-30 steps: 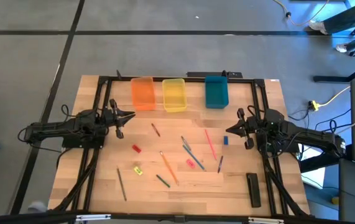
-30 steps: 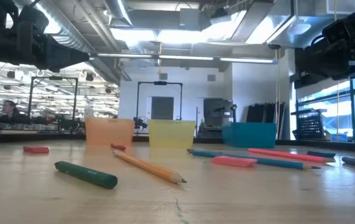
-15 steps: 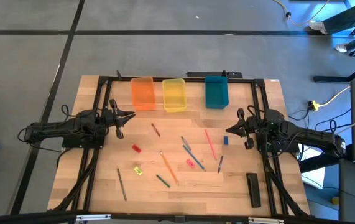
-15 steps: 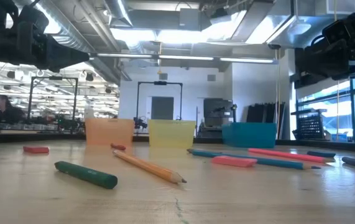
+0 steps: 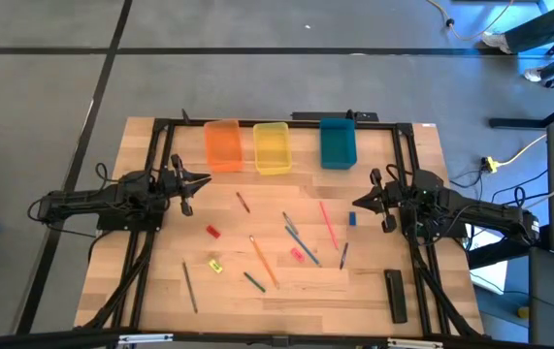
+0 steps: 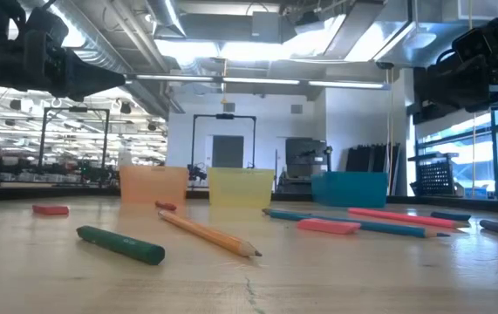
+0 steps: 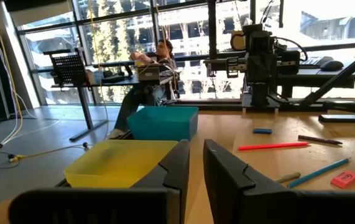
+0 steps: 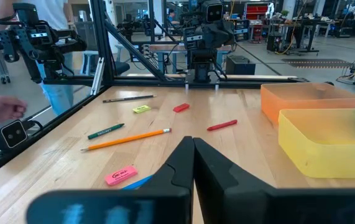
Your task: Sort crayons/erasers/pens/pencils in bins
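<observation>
Three bins stand in a row at the far edge: orange (image 5: 222, 145), yellow (image 5: 272, 146) and teal-blue (image 5: 338, 142). On the table lie an orange pencil (image 5: 263, 260), a pink-red pencil (image 5: 327, 224), blue pencils (image 5: 301, 240), a reddish-brown crayon (image 5: 243, 202), a dark green crayon (image 5: 254, 282) and a grey stick (image 5: 189, 287). The erasers are red (image 5: 212, 232), yellow (image 5: 215, 266), pink (image 5: 297, 255) and blue (image 5: 352, 218). My left gripper (image 5: 205, 178) hovers shut at the left, with only a thin slit between its fingers (image 7: 178, 163). My right gripper (image 5: 356, 202) hovers shut at the right, beside the blue eraser.
A long black flat bar (image 5: 395, 294) lies near the front right corner. A dark pen (image 5: 343, 255) lies beside the blue pencils. Black frame rails (image 5: 160, 155) run along the table's left, right and far sides. A person's hand (image 8: 0, 109) shows beyond the table's side.
Neither arm has moved, and nothing on the table has moved. In the low view, a person in the room behind has gone toward the picture's left.
</observation>
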### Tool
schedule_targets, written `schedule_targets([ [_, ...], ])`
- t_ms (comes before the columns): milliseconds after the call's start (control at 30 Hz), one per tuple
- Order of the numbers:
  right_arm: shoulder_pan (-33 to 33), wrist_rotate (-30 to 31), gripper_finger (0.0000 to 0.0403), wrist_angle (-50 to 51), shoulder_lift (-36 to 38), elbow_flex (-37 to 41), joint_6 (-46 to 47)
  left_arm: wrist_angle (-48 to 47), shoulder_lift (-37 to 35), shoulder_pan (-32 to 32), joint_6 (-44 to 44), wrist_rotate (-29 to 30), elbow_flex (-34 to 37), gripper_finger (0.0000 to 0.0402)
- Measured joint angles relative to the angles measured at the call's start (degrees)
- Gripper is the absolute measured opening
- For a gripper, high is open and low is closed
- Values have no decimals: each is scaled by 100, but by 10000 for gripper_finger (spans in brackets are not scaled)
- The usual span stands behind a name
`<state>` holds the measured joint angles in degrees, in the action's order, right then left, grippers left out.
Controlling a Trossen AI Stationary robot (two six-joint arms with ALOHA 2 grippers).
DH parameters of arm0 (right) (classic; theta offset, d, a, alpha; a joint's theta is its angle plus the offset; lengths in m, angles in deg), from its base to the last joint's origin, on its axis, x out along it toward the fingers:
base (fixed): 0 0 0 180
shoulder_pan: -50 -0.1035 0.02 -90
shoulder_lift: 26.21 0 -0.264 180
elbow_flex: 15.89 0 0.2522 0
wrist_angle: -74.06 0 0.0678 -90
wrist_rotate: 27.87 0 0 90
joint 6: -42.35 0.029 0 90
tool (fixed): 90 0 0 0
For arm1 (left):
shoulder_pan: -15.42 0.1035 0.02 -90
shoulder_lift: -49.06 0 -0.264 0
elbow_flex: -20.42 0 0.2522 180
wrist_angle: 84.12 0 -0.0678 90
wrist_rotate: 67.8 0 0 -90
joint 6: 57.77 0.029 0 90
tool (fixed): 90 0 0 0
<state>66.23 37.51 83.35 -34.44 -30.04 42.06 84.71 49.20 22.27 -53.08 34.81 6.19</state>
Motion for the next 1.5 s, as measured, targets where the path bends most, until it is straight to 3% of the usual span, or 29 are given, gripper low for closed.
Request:
schedule_targets([
  [500,-1,0,12,0,0,-1,18,0,0,0,0,-1,-2,41],
  [600,-1,9,12,0,1,0,394,2,0,-1,0,-1,-2,41],
  [867,0,1014,12,65,-2,-1,13,0,0,0,0,1,-2,41],
  [1033,0,1060,12,48,-2,0,-295,0,0,1,2,-1,-2,41],
  [1267,-2,1058,12,46,-2,1,154,2,0,-1,1,-1,-2,41],
  [1500,0,1066,12,-94,0,-1,-17,2,0,-1,0,1,0,41],
])
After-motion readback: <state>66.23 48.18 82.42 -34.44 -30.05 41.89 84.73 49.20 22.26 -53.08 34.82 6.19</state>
